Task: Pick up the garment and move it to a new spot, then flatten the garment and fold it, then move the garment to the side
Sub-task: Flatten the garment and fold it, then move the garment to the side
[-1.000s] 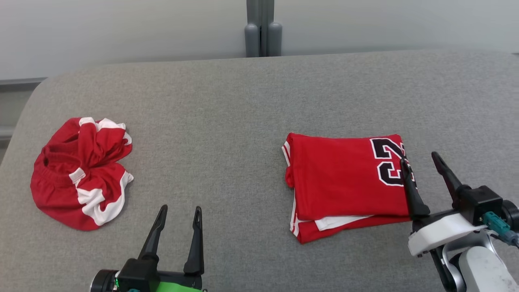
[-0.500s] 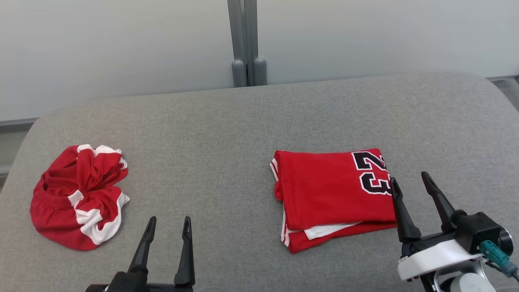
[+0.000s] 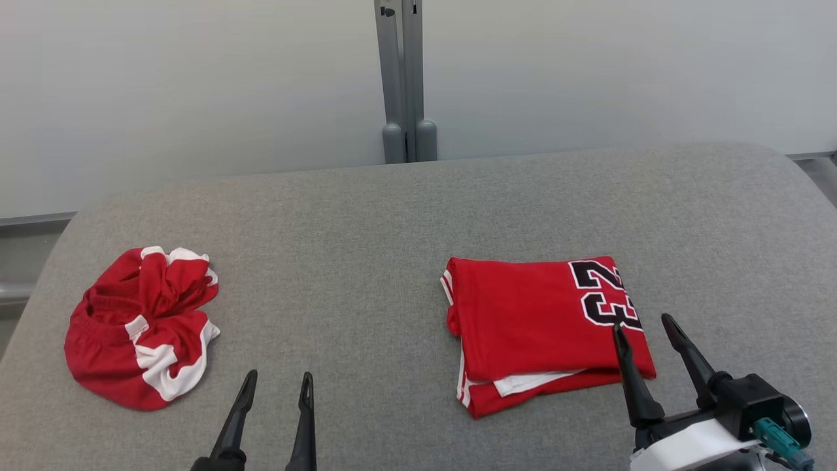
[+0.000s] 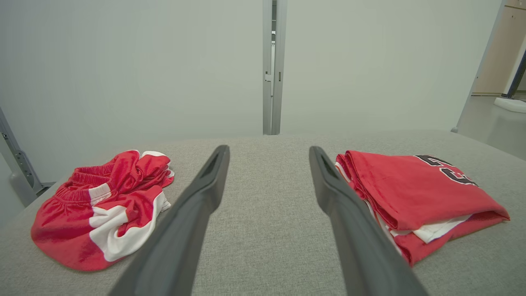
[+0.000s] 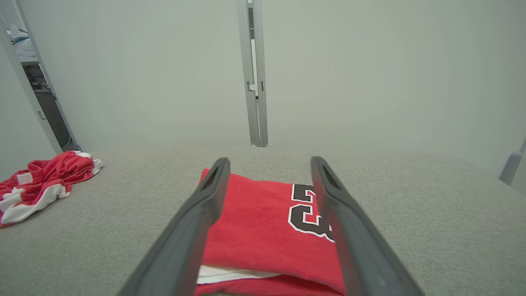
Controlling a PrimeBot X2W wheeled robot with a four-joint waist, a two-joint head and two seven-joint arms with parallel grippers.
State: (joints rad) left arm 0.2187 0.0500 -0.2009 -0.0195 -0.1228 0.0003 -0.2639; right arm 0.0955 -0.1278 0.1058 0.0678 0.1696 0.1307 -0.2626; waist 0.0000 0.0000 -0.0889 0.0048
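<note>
The grey surface (image 3: 392,216) bears a folded jersey (image 3: 536,320) and crumpled shorts (image 3: 131,340).

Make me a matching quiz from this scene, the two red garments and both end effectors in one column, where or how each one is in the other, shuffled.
1 folded jersey
2 crumpled garment
3 left end effector
4 right end effector

A bunched up, at the left
B open, aimed between the two garments
C flat, number 23 showing
D open, at the jersey's near right corner

Pairs: 1-C, 2-A, 3-B, 4-D
</note>
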